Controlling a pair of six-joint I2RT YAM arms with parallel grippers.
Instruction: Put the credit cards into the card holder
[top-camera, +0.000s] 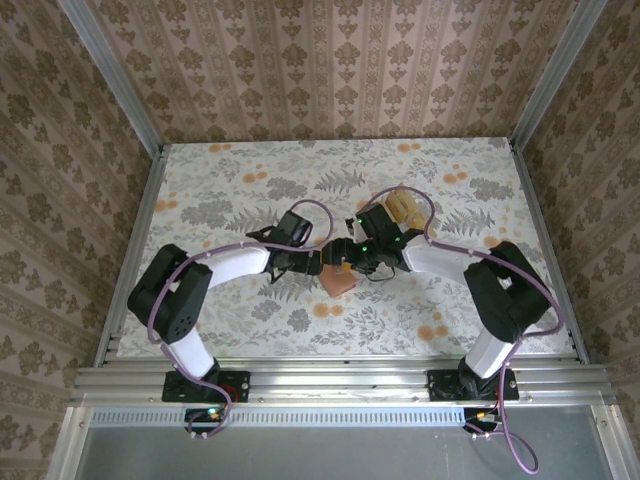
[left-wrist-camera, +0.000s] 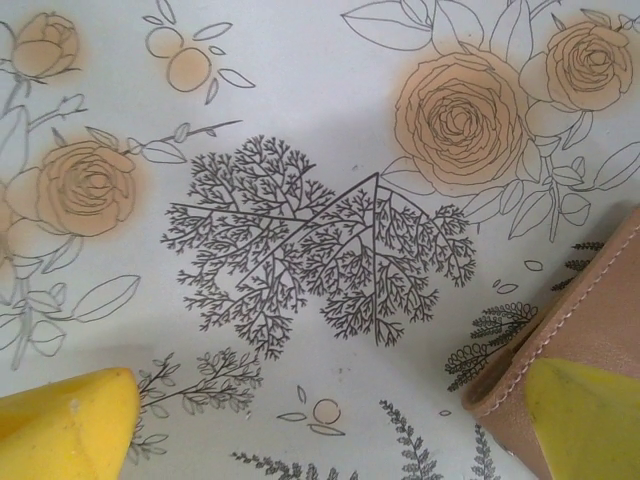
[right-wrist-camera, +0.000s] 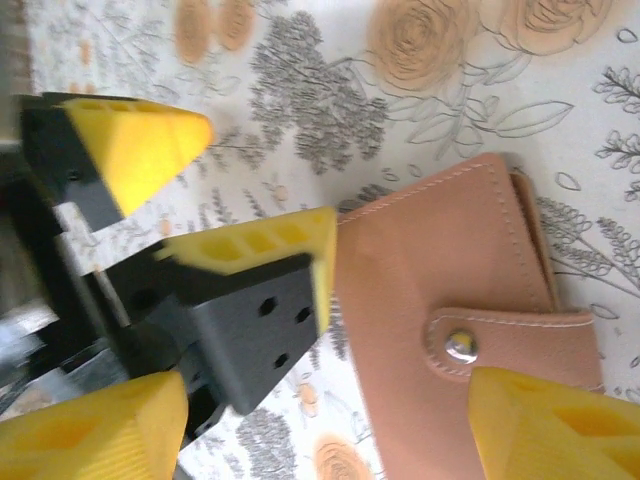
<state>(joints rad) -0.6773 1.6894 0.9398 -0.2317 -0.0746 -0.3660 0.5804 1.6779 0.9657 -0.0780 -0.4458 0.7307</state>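
Left pincer and right pincer hang spread at the closed card holder.
A lopsided pinch could skid it away; a wooden rack stands beyond it.

A floral-printed tabletop spans the middle of the frame — orange roses, grey ferns. Damask wallpaper panels rise at top and sides; aluminium rails cross the bottom.
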